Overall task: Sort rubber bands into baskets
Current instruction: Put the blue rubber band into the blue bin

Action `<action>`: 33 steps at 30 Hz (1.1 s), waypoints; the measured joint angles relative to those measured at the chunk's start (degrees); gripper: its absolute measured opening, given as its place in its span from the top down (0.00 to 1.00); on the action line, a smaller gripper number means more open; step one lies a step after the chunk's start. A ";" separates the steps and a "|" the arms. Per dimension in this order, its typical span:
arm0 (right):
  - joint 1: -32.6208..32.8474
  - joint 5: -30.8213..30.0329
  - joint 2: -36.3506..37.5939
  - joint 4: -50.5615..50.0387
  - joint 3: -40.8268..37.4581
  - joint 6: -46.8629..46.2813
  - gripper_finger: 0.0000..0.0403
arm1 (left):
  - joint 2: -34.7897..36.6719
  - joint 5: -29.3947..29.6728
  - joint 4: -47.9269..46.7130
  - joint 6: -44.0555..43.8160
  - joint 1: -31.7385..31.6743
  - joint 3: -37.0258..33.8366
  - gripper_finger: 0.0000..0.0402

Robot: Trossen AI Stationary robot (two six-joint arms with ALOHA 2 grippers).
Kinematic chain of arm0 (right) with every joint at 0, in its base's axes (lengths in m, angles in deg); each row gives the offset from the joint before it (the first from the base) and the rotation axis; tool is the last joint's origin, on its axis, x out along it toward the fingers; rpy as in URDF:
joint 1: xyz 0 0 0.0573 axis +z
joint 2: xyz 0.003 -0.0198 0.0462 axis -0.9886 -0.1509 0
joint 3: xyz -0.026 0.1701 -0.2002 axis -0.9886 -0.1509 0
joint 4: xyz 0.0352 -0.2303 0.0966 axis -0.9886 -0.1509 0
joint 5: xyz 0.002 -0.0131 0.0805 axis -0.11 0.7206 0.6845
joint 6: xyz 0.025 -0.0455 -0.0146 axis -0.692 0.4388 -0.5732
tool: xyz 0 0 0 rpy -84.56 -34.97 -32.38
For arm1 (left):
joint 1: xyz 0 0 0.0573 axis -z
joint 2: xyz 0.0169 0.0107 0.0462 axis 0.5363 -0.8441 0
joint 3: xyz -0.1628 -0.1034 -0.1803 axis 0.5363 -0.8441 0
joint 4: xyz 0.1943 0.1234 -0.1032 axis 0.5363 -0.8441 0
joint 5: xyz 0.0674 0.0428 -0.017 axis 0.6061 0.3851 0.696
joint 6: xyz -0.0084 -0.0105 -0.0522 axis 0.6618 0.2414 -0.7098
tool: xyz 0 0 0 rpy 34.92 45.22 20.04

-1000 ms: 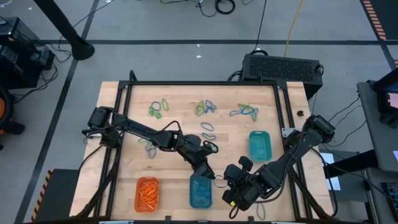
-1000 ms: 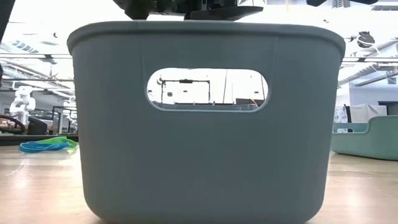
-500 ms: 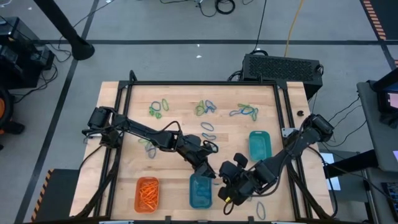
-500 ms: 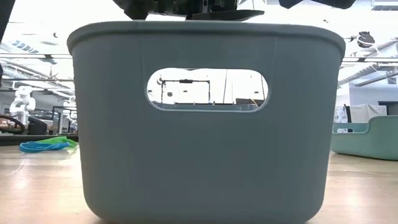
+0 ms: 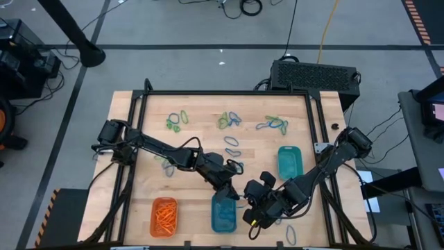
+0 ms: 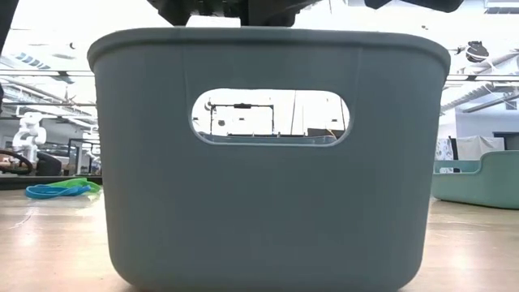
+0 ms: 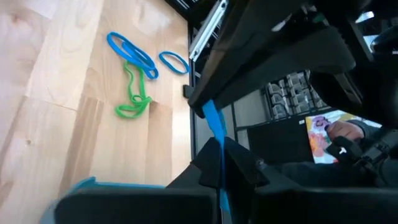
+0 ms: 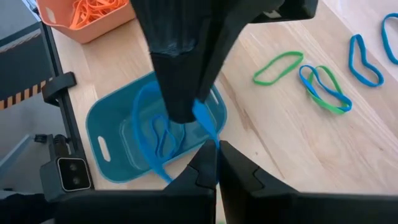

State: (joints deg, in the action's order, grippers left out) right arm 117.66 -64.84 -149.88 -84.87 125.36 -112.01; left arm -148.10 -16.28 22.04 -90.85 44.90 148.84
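My right gripper (image 8: 214, 152) is clamped on a blue rubber band (image 8: 205, 121) above the blue basket (image 8: 112, 134) at the near edge; my left gripper (image 5: 232, 194), fingers pinched on the same band, meets it there; the orange basket (image 5: 164, 215) sits left; the teal basket (image 5: 290, 162) farther right.

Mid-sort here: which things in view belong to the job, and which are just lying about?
Job: orange basket, blue basket, teal basket; loose rubber bands; blue band stretched between left hand and right hand, both shut on it above the blue basket.
Lying about: black vented box; floor cables.
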 joint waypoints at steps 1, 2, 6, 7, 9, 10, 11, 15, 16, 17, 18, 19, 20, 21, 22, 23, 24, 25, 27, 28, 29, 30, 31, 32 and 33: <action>0.00 0.00 0.00 0.00 0.00 0.03 1.00 | 0.00 0.11 0.00 0.16 0.01 0.00 0.98; 0.00 0.00 0.00 0.00 0.00 0.21 1.00 | 0.00 0.20 0.00 0.56 0.02 0.00 0.98; 0.00 0.02 0.00 0.25 0.00 1.50 0.97 | 0.00 0.48 0.00 1.01 -0.09 0.00 0.99; 0.00 0.02 0.00 0.27 0.00 1.51 0.95 | 0.00 0.63 0.00 1.02 -0.08 0.00 0.99; 0.00 0.03 0.00 0.28 0.00 1.53 0.91 | 0.00 0.90 0.01 1.04 -0.06 0.00 0.99; 0.00 0.10 0.00 0.24 0.00 1.53 0.89 | 0.00 0.92 0.00 1.04 0.00 0.00 0.99; 0.00 0.31 0.00 0.22 0.00 1.53 0.87 | 0.00 0.94 0.00 1.04 0.00 0.00 0.99; 0.00 3.01 0.04 -0.89 0.00 1.65 0.78 | 0.00 0.88 -0.90 1.61 0.04 0.00 0.99; 0.00 3.78 0.04 -1.58 0.00 1.72 0.76 | 0.00 0.88 -1.93 2.30 0.04 0.00 0.99; 0.01 4.94 0.04 -2.31 0.00 1.75 0.74 | 0.00 0.87 -3.20 2.82 0.10 0.00 0.99; 0.08 6.12 0.04 -3.11 0.00 1.75 0.73 | 0.00 0.86 -4.76 3.29 0.16 0.00 0.99; 0.28 7.23 0.04 -3.93 0.00 1.75 0.71 | 0.00 0.86 -6.45 3.96 0.28 -0.01 0.99; 0.50 8.04 0.04 -4.70 -0.01 1.70 0.70 | 0.00 0.87 -8.07 4.48 0.48 -0.02 0.99; 0.75 8.59 0.04 -5.34 -0.03 1.62 0.69 | 0.00 0.88 -9.88 5.16 0.77 -0.02 0.99; 1.08 8.87 0.04 -5.73 -0.05 1.59 0.68 | 0.00 0.88 -11.57 5.82 1.17 -0.02 1.00; 1.48 8.83 0.04 -5.84 -0.05 1.57 0.67 | 0.00 0.92 -13.19 6.55 1.59 -0.02 1.00; 1.85 8.85 0.04 -5.81 -0.05 1.55 0.67 | 0.00 1.00 -14.71 7.12 2.03 -0.02 1.00; 2.24 8.71 0.04 -5.81 -0.05 1.55 0.67 | 0.00 1.04 -15.86 7.47 2.38 -0.02 1.00; 2.81 8.62 0.04 -5.81 -0.05 1.55 0.66 | 0.00 1.07 -17.66 7.75 3.22 -0.02 1.00; 3.05 8.09 0.04 -5.81 -0.05 1.55 0.66 | 0.00 1.10 -18.25 8.14 3.62 -0.02 1.00; 3.24 7.20 0.04 -5.81 -0.05 1.57 0.66 | 0.00 1.40 -18.79 8.52 4.07 -0.02 1.00; 3.35 6.18 0.04 -5.81 -0.05 1.57 0.66 | 0.00 2.28 -19.49 8.67 4.44 -0.02 1.00; 3.50 5.09 0.04 -5.81 -0.05 1.60 0.66 | 0.00 3.37 -20.25 8.76 4.85 -0.02 1.00; 3.52 4.23 0.04 -5.81 -0.05 1.71 0.66 | 0.00 4.59 -21.01 8.84 5.27 -0.02 1.00; 3.52 3.50 0.04 -5.79 -0.05 1.88 0.66 | 0.00 5.77 -21.57 8.90 5.68 -0.04 1.00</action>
State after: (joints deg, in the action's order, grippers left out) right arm 121.18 -61.34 -149.83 -90.66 125.31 -110.13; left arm -148.10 -10.51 0.46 -81.95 50.58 148.80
